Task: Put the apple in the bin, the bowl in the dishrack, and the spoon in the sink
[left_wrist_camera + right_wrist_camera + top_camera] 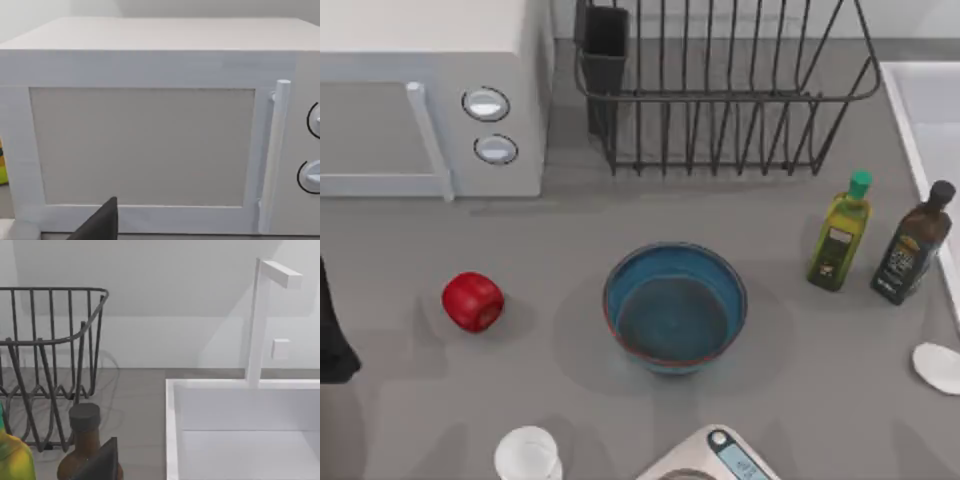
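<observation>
Bowl: wide deep blue bowl (675,308) mid-tabletop, nothing inside
Dishrack: black wire rack (725,90), bare
Pincers: state cannot be told

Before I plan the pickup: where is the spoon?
In the top view the spoon lies at the table's right edge, below the dark bottle and right of the bowl.

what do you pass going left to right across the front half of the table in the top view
apple → cup → bowl → kitchen scale → green-capped bottle → dark bottle → spoon
</observation>
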{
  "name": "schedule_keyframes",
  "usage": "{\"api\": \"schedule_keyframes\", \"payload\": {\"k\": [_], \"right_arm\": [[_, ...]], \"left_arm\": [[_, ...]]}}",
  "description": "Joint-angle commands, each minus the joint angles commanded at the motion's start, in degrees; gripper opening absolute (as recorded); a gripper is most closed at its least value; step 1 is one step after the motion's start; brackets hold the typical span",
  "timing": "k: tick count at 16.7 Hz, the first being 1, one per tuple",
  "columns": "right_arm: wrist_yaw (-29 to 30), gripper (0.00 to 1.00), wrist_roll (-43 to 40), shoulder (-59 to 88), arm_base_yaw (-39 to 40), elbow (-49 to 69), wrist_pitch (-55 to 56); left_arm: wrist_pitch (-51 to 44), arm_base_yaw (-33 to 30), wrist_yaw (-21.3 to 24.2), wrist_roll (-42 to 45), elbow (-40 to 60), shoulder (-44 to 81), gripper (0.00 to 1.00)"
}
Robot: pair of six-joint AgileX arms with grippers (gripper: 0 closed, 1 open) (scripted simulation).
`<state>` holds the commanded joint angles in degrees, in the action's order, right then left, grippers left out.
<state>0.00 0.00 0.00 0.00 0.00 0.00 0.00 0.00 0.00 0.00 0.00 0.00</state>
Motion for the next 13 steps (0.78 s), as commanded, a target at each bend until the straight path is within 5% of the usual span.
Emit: {"api": "schedule_keyframes", "payload": {"k": [6, 13], "right_arm": [[0.00, 1.00, 0.00, 0.00, 0.00, 0.00, 0.00], [0.00, 1.00, 0.00, 0.00, 0.00, 0.00, 0.00]], "left_arm": [[-4.52, -1.46, -0.16, 1.67, 5.38, 5.96, 1.00], [-23.21, -7.35, -0.73, 7.11, 30.00, 38.04, 1.00]]}}
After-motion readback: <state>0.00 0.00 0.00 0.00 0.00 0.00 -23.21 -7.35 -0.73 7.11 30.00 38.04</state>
